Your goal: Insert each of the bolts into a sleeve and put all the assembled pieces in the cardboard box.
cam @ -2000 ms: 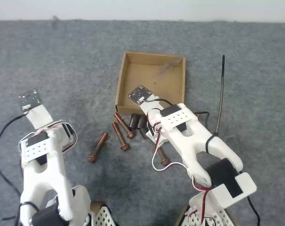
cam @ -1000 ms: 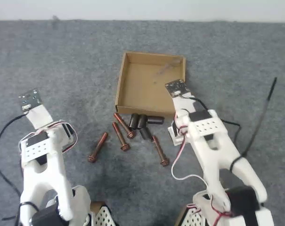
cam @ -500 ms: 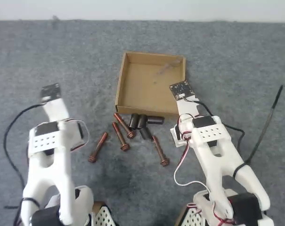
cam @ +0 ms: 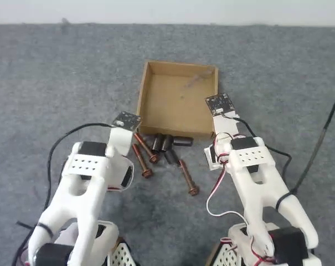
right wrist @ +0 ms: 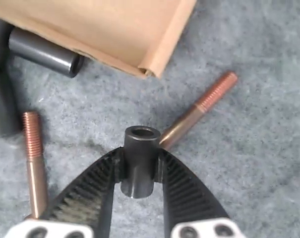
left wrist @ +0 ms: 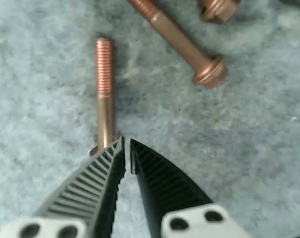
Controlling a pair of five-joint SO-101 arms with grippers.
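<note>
Left arm (cam: 89, 166) has swung in over the bolts (cam: 146, 147) | left gripper (left wrist: 126, 145) fingers (left wrist: 97, 178) narrow, almost touching, tips just above a bolt (left wrist: 105, 99) lying on the carpet (cam: 56, 72) | right gripper (right wrist: 141, 151), pulled back beside the cardboard box (cam: 173, 105), clamps a sleeve (right wrist: 139, 173) | mating likely next.

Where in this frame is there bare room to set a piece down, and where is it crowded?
Bare carpet lies left of the cardboard box and right of it; the box floor looks bare too. Crowded: the strip along the box's near wall, where bolts and sleeves cluster.
</note>
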